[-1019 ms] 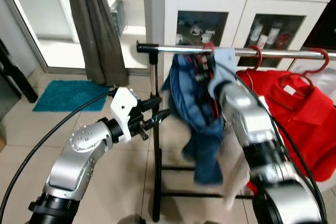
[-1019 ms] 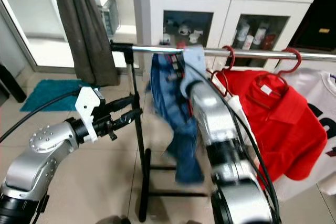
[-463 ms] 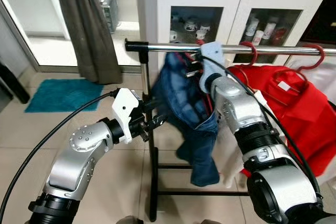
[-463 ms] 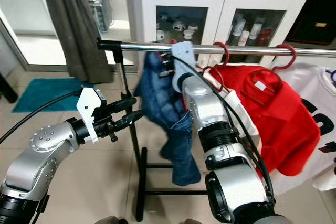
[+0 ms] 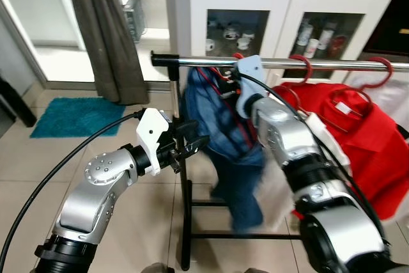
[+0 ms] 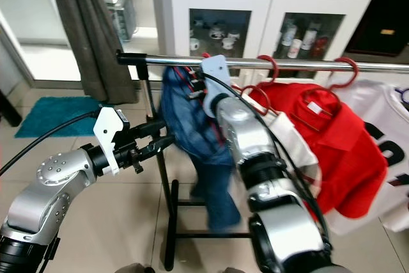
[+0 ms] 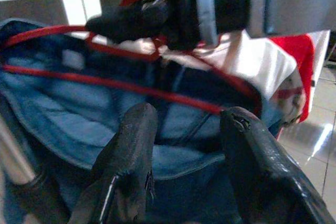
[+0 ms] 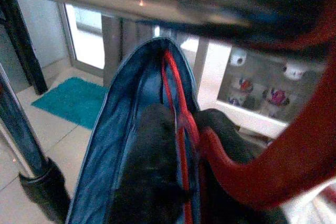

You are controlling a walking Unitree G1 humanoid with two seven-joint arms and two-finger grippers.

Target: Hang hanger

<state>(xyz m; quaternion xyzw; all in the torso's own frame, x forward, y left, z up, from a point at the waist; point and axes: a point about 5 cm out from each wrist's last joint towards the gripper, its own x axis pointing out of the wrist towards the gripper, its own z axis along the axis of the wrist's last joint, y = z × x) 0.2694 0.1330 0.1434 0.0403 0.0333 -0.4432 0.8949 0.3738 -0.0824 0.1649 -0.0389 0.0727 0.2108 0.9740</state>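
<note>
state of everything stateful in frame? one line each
Right pincer: shut on hanger, up by the rail.
Left pincer: open, empty, beside the jeans.
Hanger: red, carrying jeans; hook on rail cannot be told.
Jeans: draped on hanger, blurred.
Red shirt: hung on rail.
Cabinet: doors closed.

Motion blurs the lower folds of the blue denim garment (image 5: 239,190) on its red wire hanger (image 7: 121,85). The chrome clothes rail (image 5: 332,64) runs off frame; small cabinet ornaments (image 5: 223,32) stay indistinct.
</note>
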